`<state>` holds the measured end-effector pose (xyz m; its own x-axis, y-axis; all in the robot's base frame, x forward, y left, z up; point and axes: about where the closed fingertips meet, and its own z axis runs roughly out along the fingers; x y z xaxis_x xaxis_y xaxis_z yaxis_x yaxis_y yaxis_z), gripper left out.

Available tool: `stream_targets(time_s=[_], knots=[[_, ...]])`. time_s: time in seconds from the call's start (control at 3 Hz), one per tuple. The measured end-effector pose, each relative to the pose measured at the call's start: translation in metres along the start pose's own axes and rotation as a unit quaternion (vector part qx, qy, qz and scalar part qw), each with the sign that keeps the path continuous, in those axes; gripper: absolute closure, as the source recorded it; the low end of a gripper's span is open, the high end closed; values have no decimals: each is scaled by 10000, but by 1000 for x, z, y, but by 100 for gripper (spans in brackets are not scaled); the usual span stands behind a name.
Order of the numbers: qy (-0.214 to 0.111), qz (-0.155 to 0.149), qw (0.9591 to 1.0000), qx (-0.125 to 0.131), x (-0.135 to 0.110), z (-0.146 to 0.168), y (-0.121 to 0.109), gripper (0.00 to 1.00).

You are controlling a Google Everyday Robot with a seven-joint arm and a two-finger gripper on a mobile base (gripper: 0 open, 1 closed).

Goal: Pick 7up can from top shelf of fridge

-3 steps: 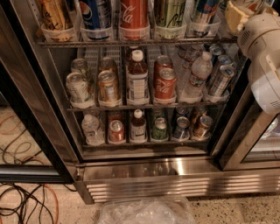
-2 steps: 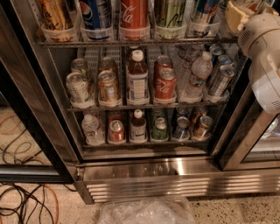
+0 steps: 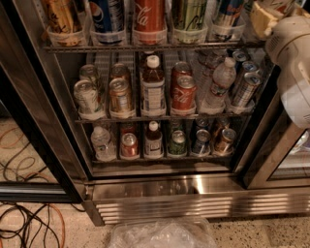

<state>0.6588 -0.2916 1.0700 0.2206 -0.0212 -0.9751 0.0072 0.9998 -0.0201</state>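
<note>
The fridge stands open in front of me, steel with a ribbed base. Its top shelf, a wire rack with clear cup holders, runs along the upper edge. The holders carry upright cans: a gold one, a blue Pepsi, a red Coca-Cola, an olive-green one with yellow lines and a blue one. The 7up can shows partly at the top right, at my gripper. My white arm comes in at the upper right. My gripper is at the top right corner by the shelf's right end, cut off by the frame.
Lower wire racks hold tilted cans and bottles, such as a tea bottle and a water bottle. The dark-framed door stands open at left, another frame at right. Cables and a clear plastic bag lie on the floor.
</note>
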Motion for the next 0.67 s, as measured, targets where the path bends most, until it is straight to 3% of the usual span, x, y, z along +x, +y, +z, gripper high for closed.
stream_targets(time_s=[0.67], knots=[[-67,-155,9998,-65,-1,-2,3,100]])
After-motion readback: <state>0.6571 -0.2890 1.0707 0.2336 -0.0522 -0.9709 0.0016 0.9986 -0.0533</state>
